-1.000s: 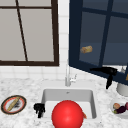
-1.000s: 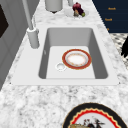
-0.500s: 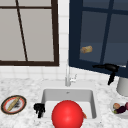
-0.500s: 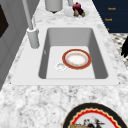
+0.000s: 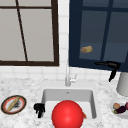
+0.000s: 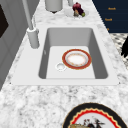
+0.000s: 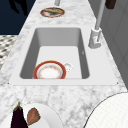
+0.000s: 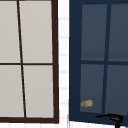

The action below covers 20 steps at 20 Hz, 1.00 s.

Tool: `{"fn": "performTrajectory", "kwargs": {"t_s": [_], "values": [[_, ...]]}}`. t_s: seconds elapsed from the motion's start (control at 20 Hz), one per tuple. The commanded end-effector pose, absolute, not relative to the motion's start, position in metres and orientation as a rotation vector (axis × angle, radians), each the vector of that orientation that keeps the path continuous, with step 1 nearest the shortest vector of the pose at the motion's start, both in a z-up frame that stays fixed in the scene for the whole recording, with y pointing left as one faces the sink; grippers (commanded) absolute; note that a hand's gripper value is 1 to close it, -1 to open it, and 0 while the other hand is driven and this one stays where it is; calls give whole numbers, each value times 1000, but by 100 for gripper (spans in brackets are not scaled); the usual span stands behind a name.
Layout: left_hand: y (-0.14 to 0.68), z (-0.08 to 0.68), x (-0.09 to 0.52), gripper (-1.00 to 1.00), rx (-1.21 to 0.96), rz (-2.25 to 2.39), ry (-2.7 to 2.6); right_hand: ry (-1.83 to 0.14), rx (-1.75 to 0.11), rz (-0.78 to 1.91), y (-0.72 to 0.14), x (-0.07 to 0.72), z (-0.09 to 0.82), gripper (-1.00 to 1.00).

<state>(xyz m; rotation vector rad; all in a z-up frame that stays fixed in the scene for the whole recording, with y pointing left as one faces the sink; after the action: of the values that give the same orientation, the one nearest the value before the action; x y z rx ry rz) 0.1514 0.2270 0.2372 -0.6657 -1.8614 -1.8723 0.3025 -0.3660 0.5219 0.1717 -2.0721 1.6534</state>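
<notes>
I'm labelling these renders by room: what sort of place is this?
Most likely a kitchen counter: a sink with a faucet set in a marble countertop, and a red-rimmed plate lying in the basin.

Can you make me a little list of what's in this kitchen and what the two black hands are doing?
Left hand: fingers curled, holding nothing, at the sink's left edge
Right hand: open, up in the air by the blue cabinet door
In the sink: red-rimmed plate
Left counter: plate with food
Right counter: plate of vegetables
Front: red ball
</notes>
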Motion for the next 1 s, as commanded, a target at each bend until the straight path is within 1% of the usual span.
{"fn": "performTrajectory", "kwargs": {"t_s": [0.0, 0.2, 0.55, 0.8, 0.85, 0.95], "values": [[227, 237, 151, 0, -666, -1872, -1861, -2046, 199, 1639, -368, 333, 510, -100], [227, 237, 151, 0, -666, -1872, -1861, -2101, 242, 1640, -373, 345, 510, -100], [227, 237, 151, 0, -666, -1872, -1861, -2174, 411, 1620, -378, 391, 504, -100], [227, 237, 151, 0, -666, -1872, -1861, -2237, 541, 1655, -381, 399, 497, -100], [227, 237, 151, 0, -666, -1872, -1861, -2256, 563, 1662, -382, 393, 497, -100], [227, 237, 151, 0, -666, -1872, -1861, -2290, 553, 1688, -381, 358, 504, -100]]}}
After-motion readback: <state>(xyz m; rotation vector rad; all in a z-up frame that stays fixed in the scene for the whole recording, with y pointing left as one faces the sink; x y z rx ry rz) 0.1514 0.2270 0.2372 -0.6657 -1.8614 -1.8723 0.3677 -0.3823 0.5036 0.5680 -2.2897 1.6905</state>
